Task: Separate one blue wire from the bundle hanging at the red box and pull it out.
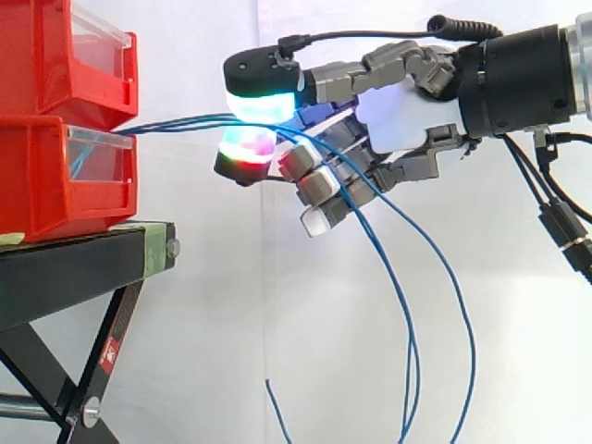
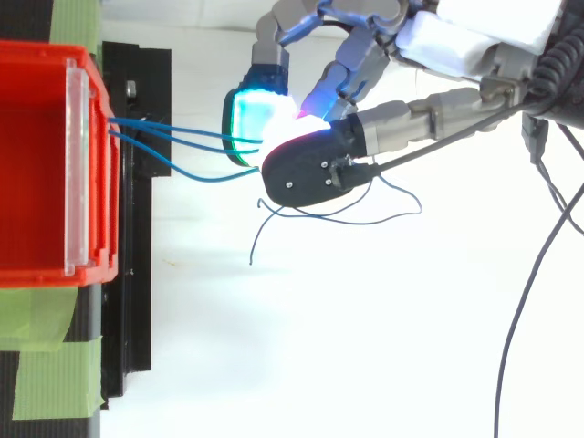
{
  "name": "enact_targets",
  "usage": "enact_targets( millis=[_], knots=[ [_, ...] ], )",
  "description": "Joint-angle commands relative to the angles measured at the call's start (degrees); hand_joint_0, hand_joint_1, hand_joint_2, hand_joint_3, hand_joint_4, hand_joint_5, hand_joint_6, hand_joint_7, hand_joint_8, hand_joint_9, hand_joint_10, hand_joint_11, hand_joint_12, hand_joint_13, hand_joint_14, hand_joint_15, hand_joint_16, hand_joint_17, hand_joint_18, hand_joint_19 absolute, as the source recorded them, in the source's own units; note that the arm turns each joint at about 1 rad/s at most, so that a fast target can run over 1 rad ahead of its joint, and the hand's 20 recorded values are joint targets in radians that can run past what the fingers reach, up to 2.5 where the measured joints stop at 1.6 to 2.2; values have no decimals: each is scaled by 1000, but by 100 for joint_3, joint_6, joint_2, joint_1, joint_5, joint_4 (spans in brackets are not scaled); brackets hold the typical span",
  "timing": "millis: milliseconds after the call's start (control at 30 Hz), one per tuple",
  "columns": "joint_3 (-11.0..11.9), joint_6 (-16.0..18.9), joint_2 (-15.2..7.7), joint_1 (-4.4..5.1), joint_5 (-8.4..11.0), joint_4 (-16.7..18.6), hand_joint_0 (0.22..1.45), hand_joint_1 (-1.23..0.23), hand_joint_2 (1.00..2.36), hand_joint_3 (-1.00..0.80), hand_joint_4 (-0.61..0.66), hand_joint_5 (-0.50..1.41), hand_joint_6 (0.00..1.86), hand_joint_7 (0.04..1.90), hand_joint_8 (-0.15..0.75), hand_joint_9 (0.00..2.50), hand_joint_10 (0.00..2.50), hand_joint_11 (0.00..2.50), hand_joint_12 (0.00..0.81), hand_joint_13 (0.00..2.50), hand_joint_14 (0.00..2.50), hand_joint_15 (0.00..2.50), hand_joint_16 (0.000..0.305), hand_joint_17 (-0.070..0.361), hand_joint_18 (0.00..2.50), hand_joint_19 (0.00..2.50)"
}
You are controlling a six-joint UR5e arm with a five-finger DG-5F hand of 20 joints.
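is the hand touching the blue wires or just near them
Touching. In the side view the blue wires run from the red bin into the pinch between the hand's glowing pads and hang down behind them.

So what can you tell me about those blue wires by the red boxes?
The blue wires are thin, flexible-looking strands, at least three of them. They leave the front of the lower red bin close together and run about level through the air to the hand. There they pass between two glowing pads that pinch them. Past the hand they sag downward in long loops, with a loose end hanging free. I see nothing else touching them.
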Motion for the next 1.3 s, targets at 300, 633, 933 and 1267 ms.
enact_targets(
  millis=[300, 633, 933, 1267],
  knots=[
    [9, 4, -6, 1, 1, 0, 590, -656, 1017, -104, 215, -200, 932, 1014, 400, 1205, 12, 1343, 488, 1215, 22, 1131, 65, 146, 904, 697],
    [0, 4, -6, 1, 1, 0, 581, -566, 1006, -108, 214, -181, 925, 1030, 438, 1282, 10, 1339, 533, 1261, 20, 1135, 73, 165, 969, 666],
    [0, 4, -6, 1, 1, 0, 554, -622, 1008, -149, 237, -185, 910, 1031, 444, 1255, 11, 1312, 539, 1254, 20, 1123, 74, 167, 956, 669],
    [0, 4, 3, 1, -7, 0, 528, -697, 1009, -210, 247, -203, 917, 1014, 427, 1185, 13, 1322, 530, 1219, 20, 1133, 75, 168, 928, 677]
  ],
)
